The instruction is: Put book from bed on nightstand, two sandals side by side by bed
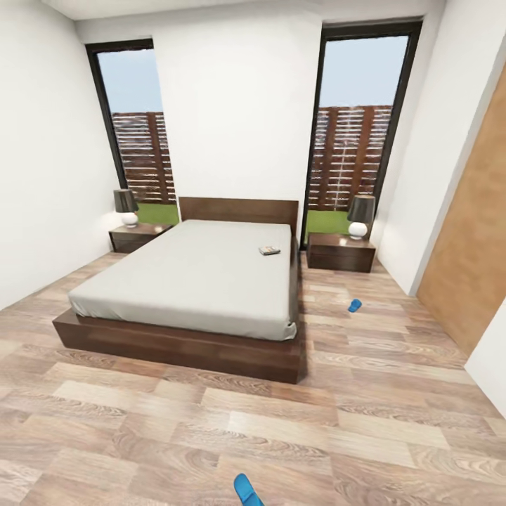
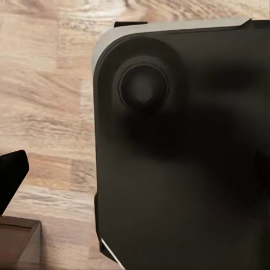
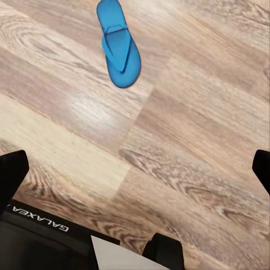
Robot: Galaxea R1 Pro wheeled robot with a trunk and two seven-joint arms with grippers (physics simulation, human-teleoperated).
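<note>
Pale wood-grain plank flooring (image 1: pixel 393 429) runs between white walls and two tall windows. The low bed (image 1: pixel 190 281), flat grey mattress on a dark brown frame, carries the thin dark book (image 1: pixel 269 250) near its headboard, squarish dark nightstands (image 1: pixel 341 251) flanking it. One flat bright blue sandal (image 3: pixel 118 44) lies ahead of the right claw (image 3: pixel 135 169), its fingertips spread apart; the other sandal (image 1: pixel 355 305) rests beside the bed. Whether the left claw is spread or closed, I cannot tell.

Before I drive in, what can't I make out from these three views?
- Book on the bed: too small in the head view to read its cover.
- Near sandal: cut off by the head view's bottom edge; it shows whole in the right wrist view.
- Far sandal: too small to tell its straps.
- Left claw: the left wrist view is mostly blocked by a dark robot panel; open or shut, unclear.
</note>
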